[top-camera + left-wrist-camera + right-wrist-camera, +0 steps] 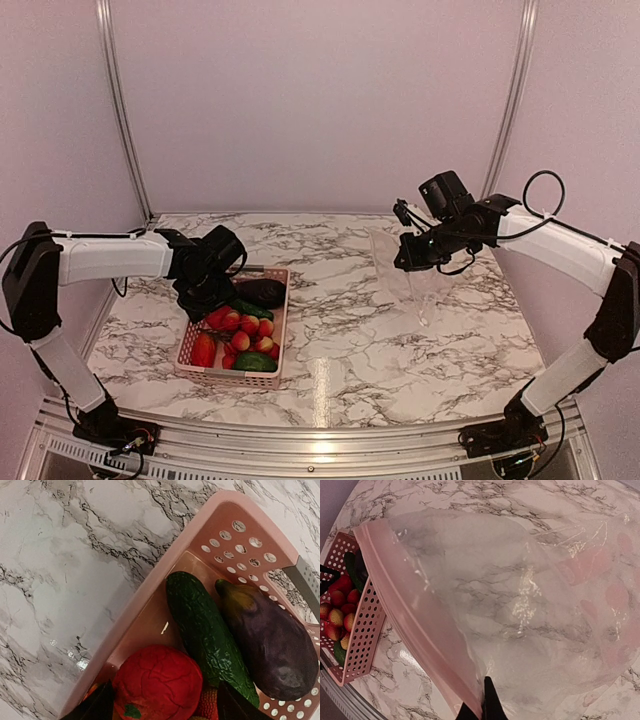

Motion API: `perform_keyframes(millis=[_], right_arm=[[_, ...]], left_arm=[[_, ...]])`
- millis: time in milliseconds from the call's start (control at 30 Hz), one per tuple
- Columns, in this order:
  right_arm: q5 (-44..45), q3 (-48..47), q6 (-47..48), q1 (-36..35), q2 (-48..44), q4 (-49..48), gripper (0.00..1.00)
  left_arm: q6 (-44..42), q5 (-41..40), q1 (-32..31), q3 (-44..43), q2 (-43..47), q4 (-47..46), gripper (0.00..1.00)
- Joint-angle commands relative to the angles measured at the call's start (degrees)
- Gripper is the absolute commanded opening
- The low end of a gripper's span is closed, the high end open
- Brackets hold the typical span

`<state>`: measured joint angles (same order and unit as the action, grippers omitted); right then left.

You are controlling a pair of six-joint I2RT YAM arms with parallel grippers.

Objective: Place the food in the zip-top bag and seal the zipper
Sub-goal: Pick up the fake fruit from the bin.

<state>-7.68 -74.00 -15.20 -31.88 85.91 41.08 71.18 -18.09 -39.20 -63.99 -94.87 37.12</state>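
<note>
1. The table (340, 330) has a marble top. It carries the basket on the left side, and the bag hangs over the right side.
2. The bag (520, 610) is large and clear, and it hangs from the right gripper (481, 707). That gripper's fingers are pressed together, pinching the mouth edge. Whether the bag's lower corner rests on the table cannot be told. The film looks thin, light, limp and slippery, so the mouth will probably not stay open unaided. Take hold at the mouth edge, which is the firmest part.
3. The basket (220, 515) is pink, perforated and looks rigid. All the food lies inside it.
4. The eggplant (272, 640) and the cucumber (205, 625) lie side by side, touching, at the far end of the basket. Both look light and hard. Take each across the middle of its length.
5. The red piece (157, 680) is round and wrinkled. It sits between the spread fingers of the left gripper (162, 711), and no contact shows. The texture should resist slipping, so close across its widest part.
6. The zipper strip (410, 615) is a pale pink band along the bag's mouth. Whether it is pressed closed cannot be told. It should need firm, even pressure along its length.
</note>
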Motion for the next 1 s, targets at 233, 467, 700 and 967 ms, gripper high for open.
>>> perform_keyframes(millis=[233,467,700,967], right_arm=[[0.19,-0.88,-0.75,-0.54,-1.16,-0.04,0.0],[0.78,-0.9,-0.71,-0.55,-1.28,0.44,0.0],[0.64,-2.49,-0.77,-0.48,0.2,0.6,0.0],[-1.1,-7.29,-0.03,-0.55,3.89,2.01,0.0]], left_arm=[[-0.16,1.67,0.44,-1.66,-6.2,-1.06,0.63],[-1.6,1.71,0.44,-2.24,-0.67,0.03,0.51],[-4.51,0.12,0.35,-4.62,6.86,0.11,0.38],[-12.53,-0.55,-0.18,-8.55,9.89,-7.79,0.37]])
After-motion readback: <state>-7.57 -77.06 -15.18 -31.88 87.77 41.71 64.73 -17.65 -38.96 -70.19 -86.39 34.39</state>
